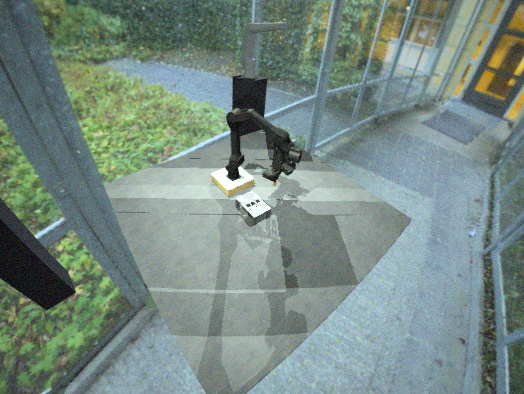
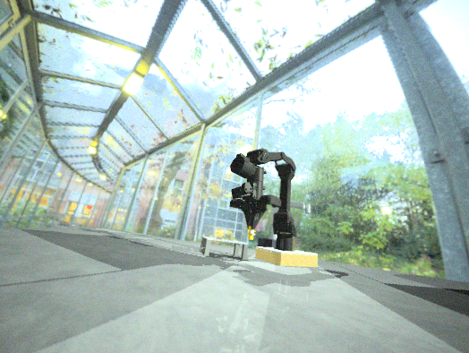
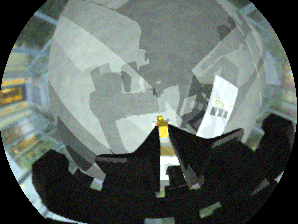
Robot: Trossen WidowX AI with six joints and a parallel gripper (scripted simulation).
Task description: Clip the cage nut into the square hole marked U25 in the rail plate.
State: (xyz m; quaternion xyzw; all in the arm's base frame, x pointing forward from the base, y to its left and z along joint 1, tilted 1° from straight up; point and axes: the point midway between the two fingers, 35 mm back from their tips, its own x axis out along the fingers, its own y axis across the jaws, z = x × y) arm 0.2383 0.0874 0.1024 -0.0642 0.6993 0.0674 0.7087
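The yellow cage nut [image 1: 275, 183] [image 2: 251, 235] [image 3: 162, 127] is pinched in the tips of the gripper [image 1: 274, 180] [image 2: 251, 228] [image 3: 162, 127] — held up above the worktop [image 1: 210, 250] [image 2: 179, 296] [image 3: 170, 50], beside the white rail plate [image 1: 260, 209] [image 2: 224, 240] [image 3: 216, 112] with its dark square holes — and the black arm [image 1: 255, 118] [image 2: 285, 193] stands on a white-topped, yellow-sided block [image 1: 230, 190] [image 2: 295, 260].

Arm [image 1: 257, 120] [image 2: 285, 193]: matte black | links: slim, angular | gripper [image 1: 275, 182] [image 2: 251, 228] [image 3: 162, 127]: black, tapered fingers
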